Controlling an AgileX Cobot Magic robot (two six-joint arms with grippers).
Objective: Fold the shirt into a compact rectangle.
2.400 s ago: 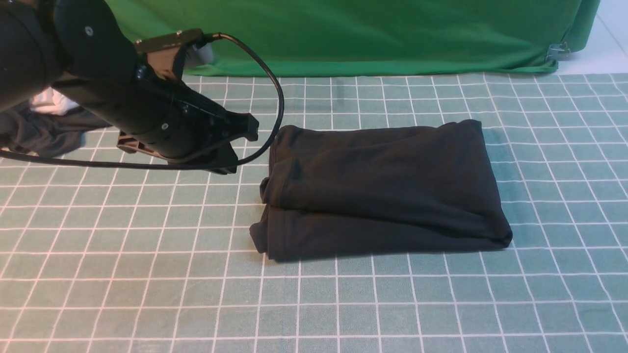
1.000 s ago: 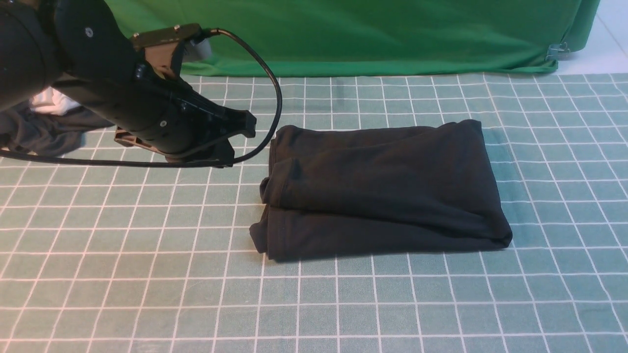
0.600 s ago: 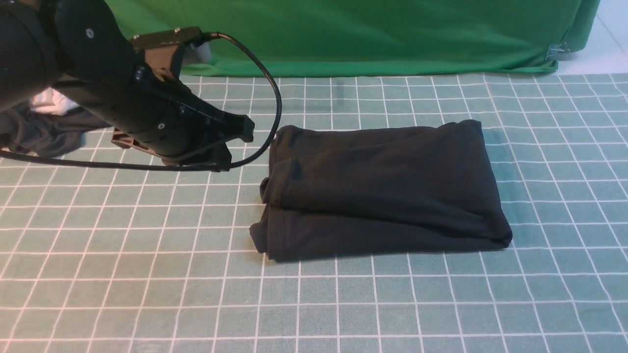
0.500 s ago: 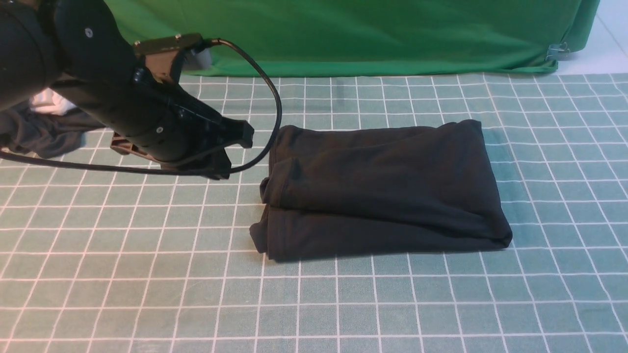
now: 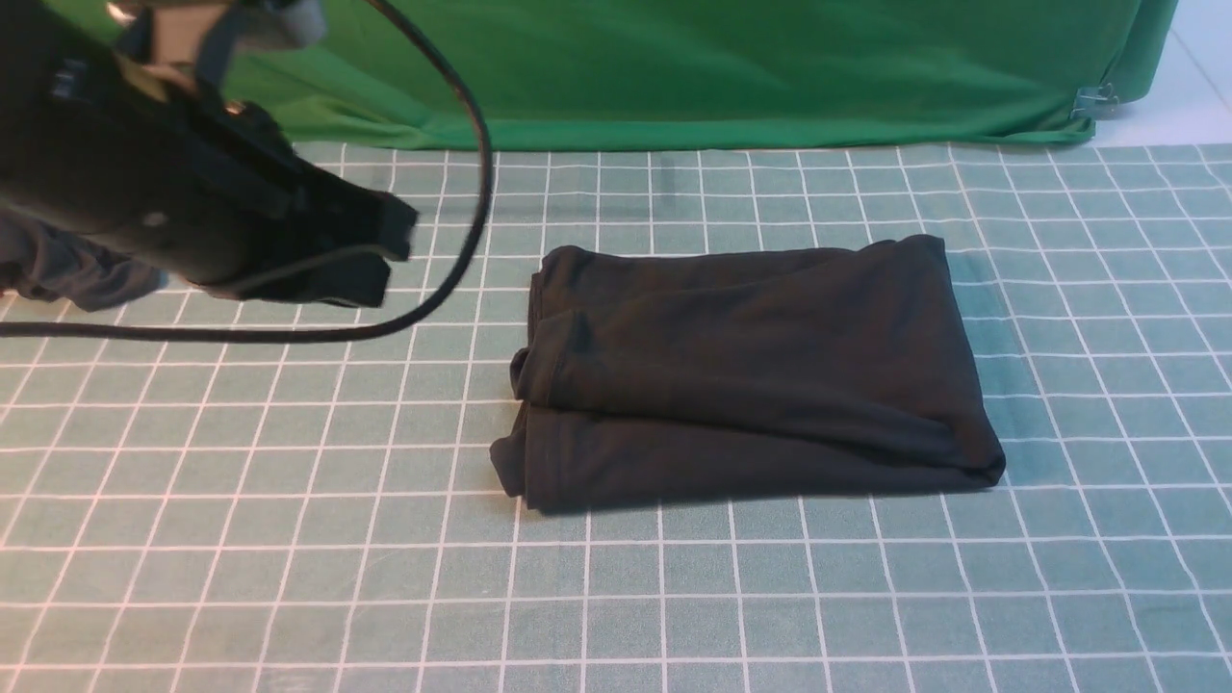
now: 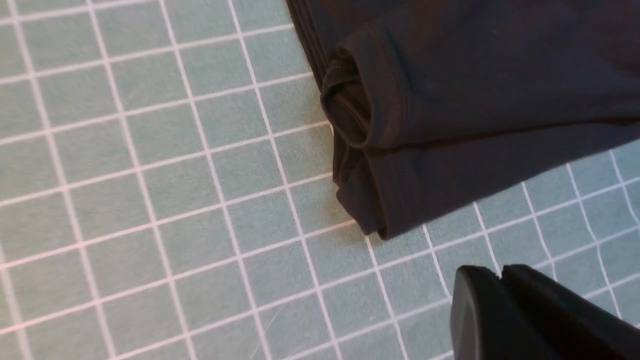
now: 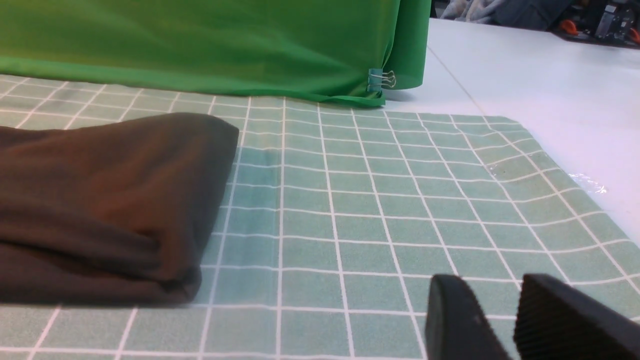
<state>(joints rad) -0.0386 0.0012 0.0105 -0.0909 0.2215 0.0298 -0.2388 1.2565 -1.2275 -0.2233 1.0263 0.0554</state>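
The shirt (image 5: pixel 751 366) lies folded into a thick black rectangle in the middle of the checked mat, with its layered edges and a rolled hem facing left (image 6: pixel 360 115). My left gripper (image 5: pixel 397 236) hovers above the mat well to the left of the shirt, apart from it. In the left wrist view the left gripper (image 6: pixel 501 272) is shut with nothing in it. My right gripper (image 7: pixel 492 285) shows only in the right wrist view, well above the mat to the right of the shirt's right end (image 7: pixel 100 200). A gap stands between its fingers and nothing is in it.
A dark grey garment (image 5: pixel 58 274) lies at the far left behind my left arm. A green backdrop cloth (image 5: pixel 731 67) closes the back, held by a binder clip (image 5: pixel 1097 99). The bare white tabletop (image 7: pixel 540 90) runs beyond the mat's right edge.
My left arm has pulled back to the left and upward, away from the shirt's left edge, and now hides the white cloth. The shirt has not moved.
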